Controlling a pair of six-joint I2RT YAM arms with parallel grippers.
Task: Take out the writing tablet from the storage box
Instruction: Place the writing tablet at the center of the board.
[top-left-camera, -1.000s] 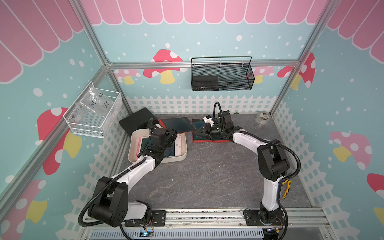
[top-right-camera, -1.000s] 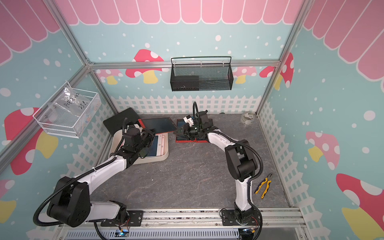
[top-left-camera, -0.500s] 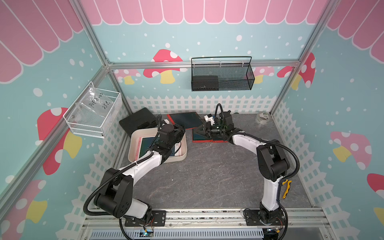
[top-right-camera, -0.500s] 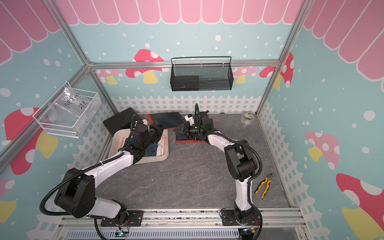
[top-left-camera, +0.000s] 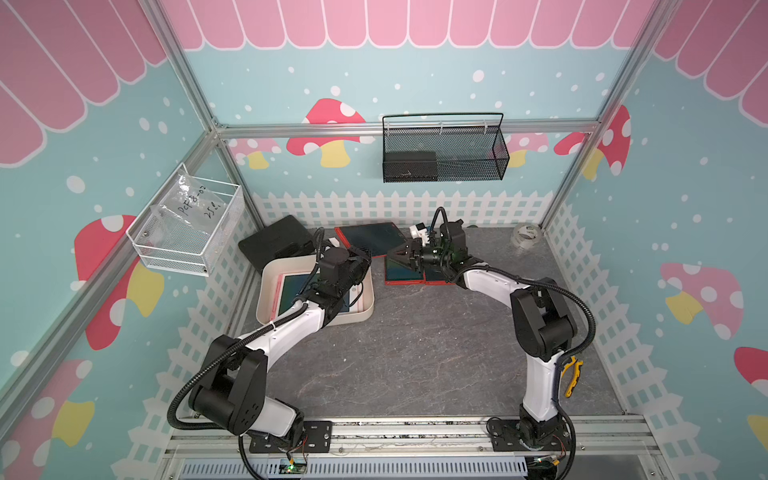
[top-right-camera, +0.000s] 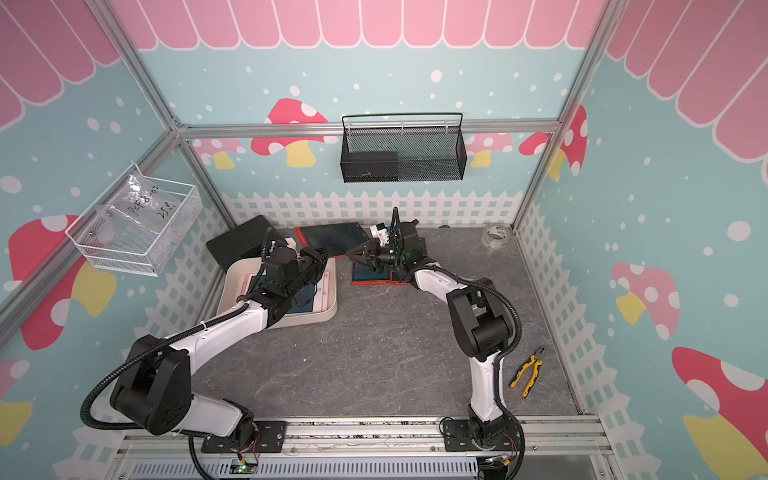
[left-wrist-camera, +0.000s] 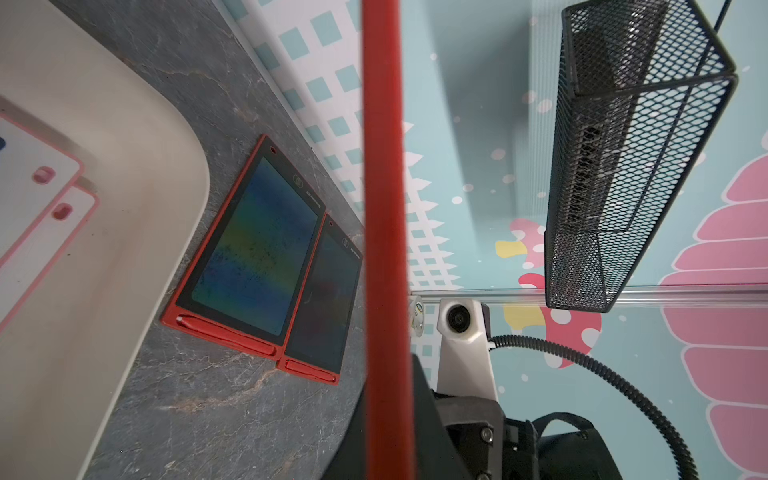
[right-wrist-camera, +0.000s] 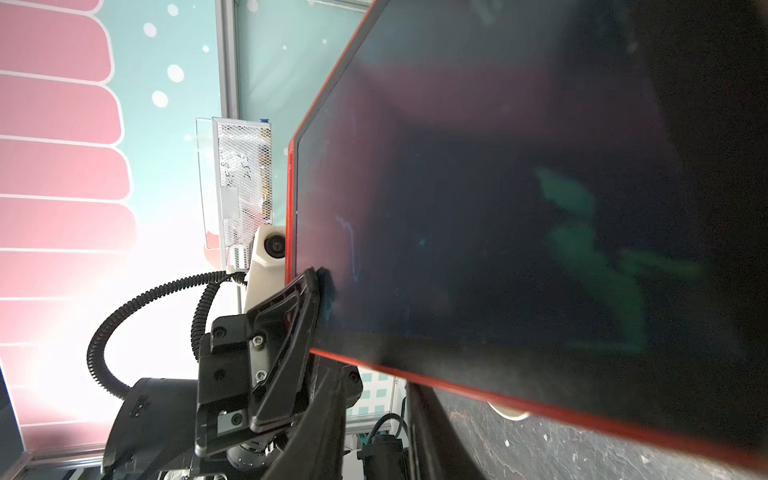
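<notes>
Left arm extended; left gripper (top-left-camera: 363, 257) clamped on red tablet (top-left-camera: 370, 239) edge. Right arm bent inward; right gripper (top-left-camera: 395, 256) jaws apart, facing left.

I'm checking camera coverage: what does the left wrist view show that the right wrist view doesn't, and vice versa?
Only left wrist: the storage box holding pink-edged tablets, two red tablets lying side by side, the black mesh basket. Only right wrist: the left gripper clamped on a dark screen, the white mesh basket. Both: the held red tablet, edge-on versus screen-side.
</notes>
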